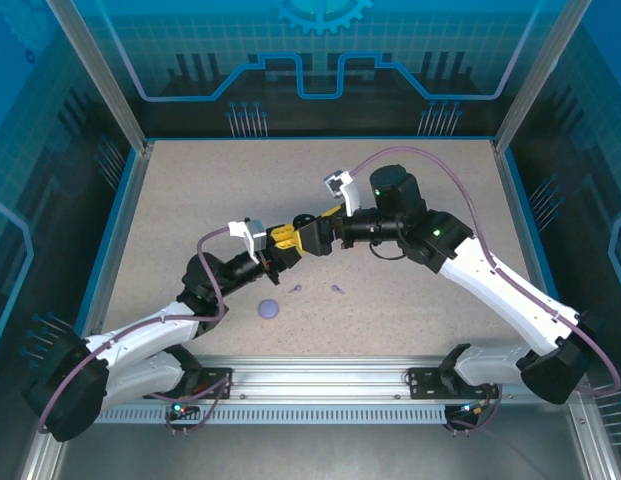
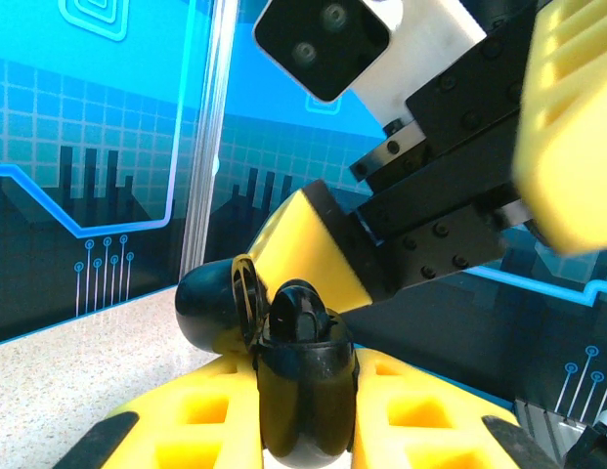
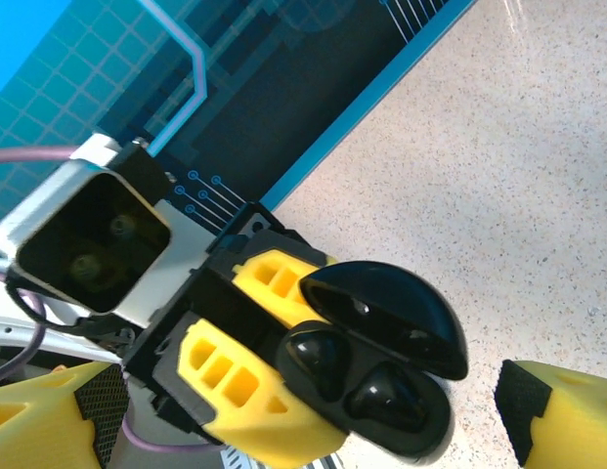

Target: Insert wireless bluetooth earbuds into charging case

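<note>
Left pincer [image 3: 295, 354] clenched on black charging case [image 3: 386, 396], lid open, held above mid-table [image 1: 190, 200]. Two black earbuds [image 3: 318, 354] seated in its wells. Right pincer [image 1: 318, 226] released, jaws spread wide, facing case from right. Near side of table: two lavender earbuds [image 1: 295, 289] lying apart, lavender case [image 1: 269, 309] just left of them.

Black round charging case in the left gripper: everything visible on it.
Glossy black plastic round charging case, clamshell, open: domed lid hinged back, two dark rounded shapes in the base, seemingly seated earbuds. Held off the table, tilted, clamped by its base between the left gripper's yellow fingers.
</note>
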You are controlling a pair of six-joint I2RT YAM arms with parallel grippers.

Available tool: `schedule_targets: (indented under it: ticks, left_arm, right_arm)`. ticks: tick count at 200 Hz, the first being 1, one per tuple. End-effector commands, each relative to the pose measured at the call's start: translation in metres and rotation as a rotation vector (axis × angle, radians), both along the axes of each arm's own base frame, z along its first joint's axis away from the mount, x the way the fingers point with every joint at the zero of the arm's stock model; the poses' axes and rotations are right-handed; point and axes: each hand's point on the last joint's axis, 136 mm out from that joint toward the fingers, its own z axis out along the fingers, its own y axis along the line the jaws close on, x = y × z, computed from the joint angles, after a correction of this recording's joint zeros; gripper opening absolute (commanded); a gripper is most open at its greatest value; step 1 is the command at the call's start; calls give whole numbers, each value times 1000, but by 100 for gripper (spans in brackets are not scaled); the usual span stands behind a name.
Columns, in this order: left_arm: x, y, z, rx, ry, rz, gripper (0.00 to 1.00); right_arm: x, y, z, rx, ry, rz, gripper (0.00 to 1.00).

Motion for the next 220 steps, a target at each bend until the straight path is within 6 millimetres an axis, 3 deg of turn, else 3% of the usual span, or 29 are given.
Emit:
schedule_targets:
  ticks: [1, 75, 143, 166, 187, 220]
  left_arm:
    - [-10, 0, 24, -34, -67, -27, 3]
    - [-8, 0, 21, -28, -59, -22, 3]
    - [-5, 0, 17, -21, -48, -10, 3]
    - [-5, -1, 17, -20, -47, -11, 3]
    - [-5, -1, 16, -21, -41, -14, 3]
    - [0, -2, 6, -1, 3, -5, 3]
  right_arm:
    - [0, 4, 19, 38, -23, 24, 100]
    - [-15, 11, 44, 130, -68, 122, 96]
    - [-26, -5, 53, 136, -155, 105, 92]
    - [-24, -14, 45, 98, -158, 60, 94]
    - [-11, -35, 27, -34, -159, -64, 95]
    - [27, -110, -24, -384, -156, -455, 100]
